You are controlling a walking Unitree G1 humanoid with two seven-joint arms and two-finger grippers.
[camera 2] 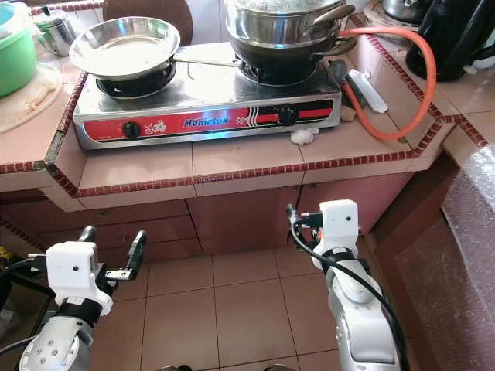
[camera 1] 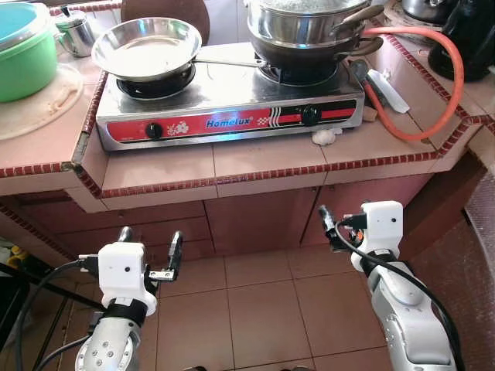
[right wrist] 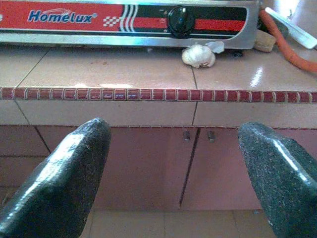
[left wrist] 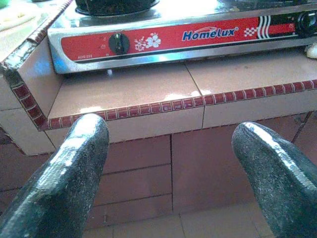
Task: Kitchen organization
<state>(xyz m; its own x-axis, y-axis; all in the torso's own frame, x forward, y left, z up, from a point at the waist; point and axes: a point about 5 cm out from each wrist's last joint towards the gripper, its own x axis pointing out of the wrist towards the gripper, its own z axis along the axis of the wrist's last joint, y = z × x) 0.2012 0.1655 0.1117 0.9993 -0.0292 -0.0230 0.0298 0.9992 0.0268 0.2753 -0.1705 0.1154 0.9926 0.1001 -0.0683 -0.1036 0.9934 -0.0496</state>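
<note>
Worktop [camera 1: 263, 158] front strip: bare tile, passable. Behind: stove [camera 1: 232, 108] with pan [camera 1: 147, 48] and stacked pots [camera 1: 309, 27]; garlic [camera 1: 325, 137], orange hose [camera 1: 433, 93] rightward.

A shiny gas stove [camera 1: 232, 108] with a red front that says Homelux sits flat on the pink tiled counter [camera 1: 263, 158]. An empty silver frying pan [camera 1: 147, 48] rests on its left burner, with its thin handle pointing toward a stack of big silver pots [camera 1: 309, 27] on the right burner. A small white bulb of garlic [right wrist: 199, 54] lies on the tiles just in front of the stove's right corner, and an orange hose [camera 1: 445, 85] loops on the counter to the stove's right
</note>
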